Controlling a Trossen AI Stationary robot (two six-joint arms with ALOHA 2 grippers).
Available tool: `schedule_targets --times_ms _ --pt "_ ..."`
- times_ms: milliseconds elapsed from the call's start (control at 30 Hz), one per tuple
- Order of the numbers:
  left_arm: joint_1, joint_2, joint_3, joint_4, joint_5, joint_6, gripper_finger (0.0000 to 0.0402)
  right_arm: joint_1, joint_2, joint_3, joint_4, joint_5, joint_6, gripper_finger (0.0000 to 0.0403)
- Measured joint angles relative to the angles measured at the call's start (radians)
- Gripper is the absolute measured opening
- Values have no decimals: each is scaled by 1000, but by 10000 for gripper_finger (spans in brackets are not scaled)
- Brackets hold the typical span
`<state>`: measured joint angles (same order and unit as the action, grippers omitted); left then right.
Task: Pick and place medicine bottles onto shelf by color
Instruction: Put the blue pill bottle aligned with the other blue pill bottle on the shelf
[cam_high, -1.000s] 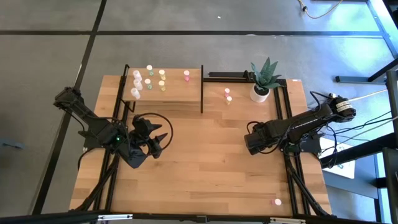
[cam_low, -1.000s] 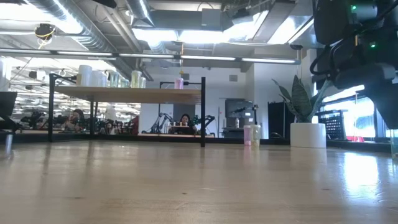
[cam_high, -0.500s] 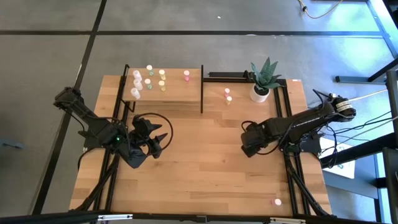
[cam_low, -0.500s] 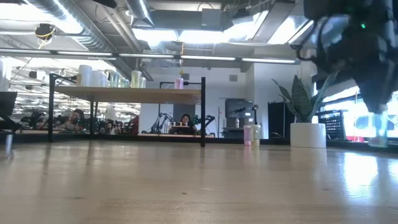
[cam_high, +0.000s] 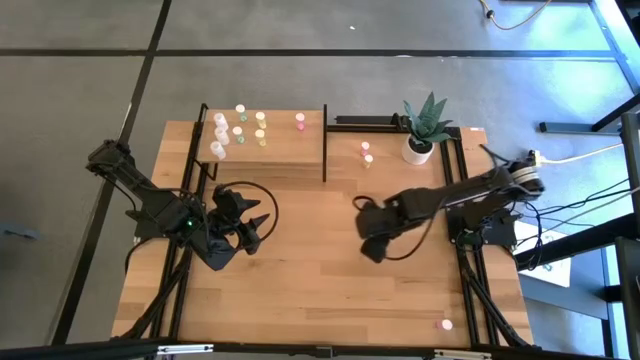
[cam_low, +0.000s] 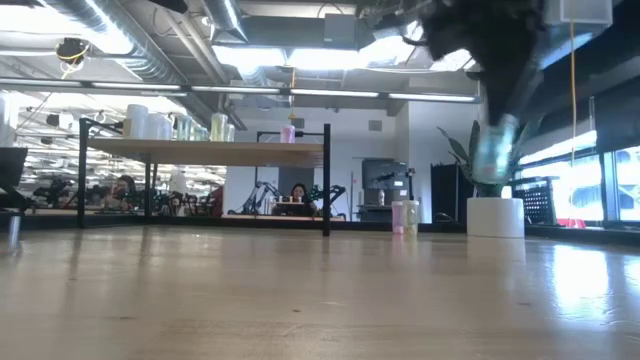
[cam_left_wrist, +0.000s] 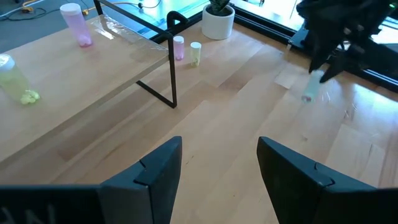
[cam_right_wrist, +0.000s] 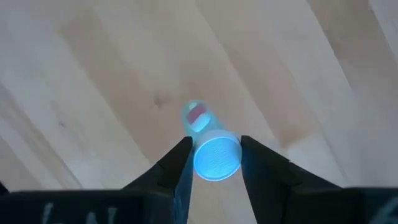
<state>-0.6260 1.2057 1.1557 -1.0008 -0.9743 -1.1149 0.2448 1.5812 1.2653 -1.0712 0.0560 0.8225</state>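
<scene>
Most bottles sit on the shelf (cam_high: 262, 150) already; right end effector (cam_right_wrist: 211, 163) is clamped on 1 bottle (cam_right_wrist: 212, 151), left end effector (cam_left_wrist: 217, 163) apart, 3 remain beside the shelf.

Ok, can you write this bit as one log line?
right end effector: holding a bottle, above table | left end effector: open, waiting | shelf: partly filled
</scene>
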Motion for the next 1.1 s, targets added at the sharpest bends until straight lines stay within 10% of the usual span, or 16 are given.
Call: schedule_targets --times_ms 533,1100 --pt "0 0 0 0 0 0 202 -66 421 484 -14 -13 -582 123" --pt "0 0 0 0 0 0 202 -73 521 517 -46 146 -671 123"
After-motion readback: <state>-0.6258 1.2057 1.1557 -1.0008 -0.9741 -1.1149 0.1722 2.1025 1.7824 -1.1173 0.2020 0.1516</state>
